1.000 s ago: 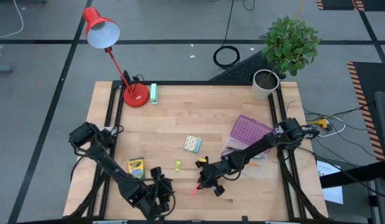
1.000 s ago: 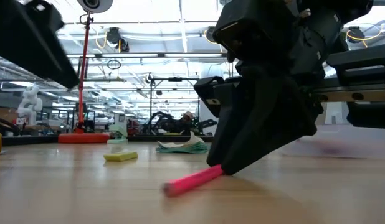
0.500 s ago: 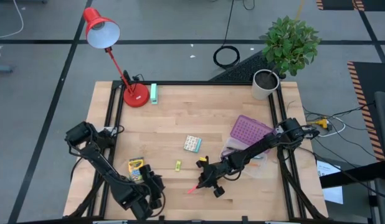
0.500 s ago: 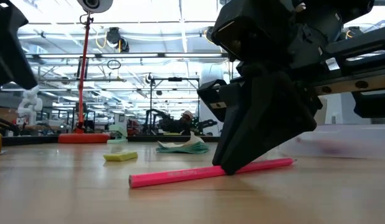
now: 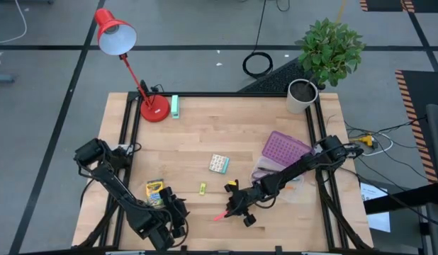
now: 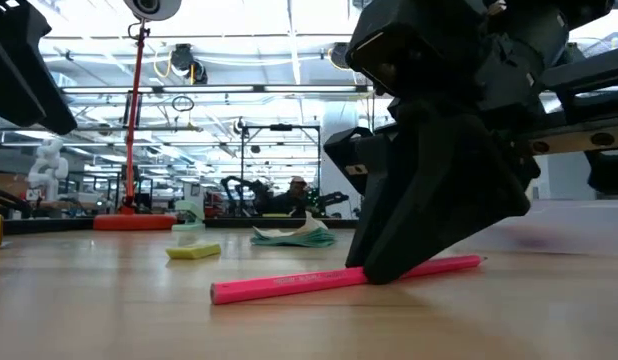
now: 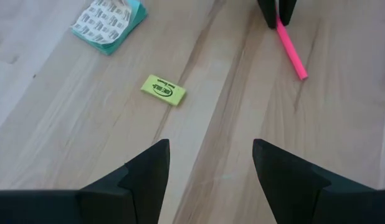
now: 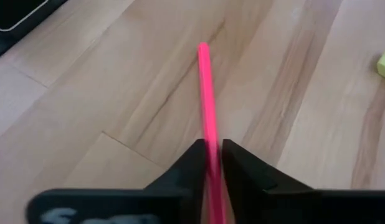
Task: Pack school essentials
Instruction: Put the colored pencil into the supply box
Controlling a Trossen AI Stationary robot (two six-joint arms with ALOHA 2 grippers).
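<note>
The right gripper [image 5: 235,206] pinches the pink pencil [image 6: 339,276], which lies flat on the table [image 5: 240,131] in front and to the left of the purple case [image 5: 283,150]; its contents are unclear. The left gripper [image 7: 208,168] hovers spread short of the yellow piece [image 7: 163,90]

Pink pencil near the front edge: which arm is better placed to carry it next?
The right arm. Its end effector is shut on the pink pencil; the left end effector is open, away from it.
</note>
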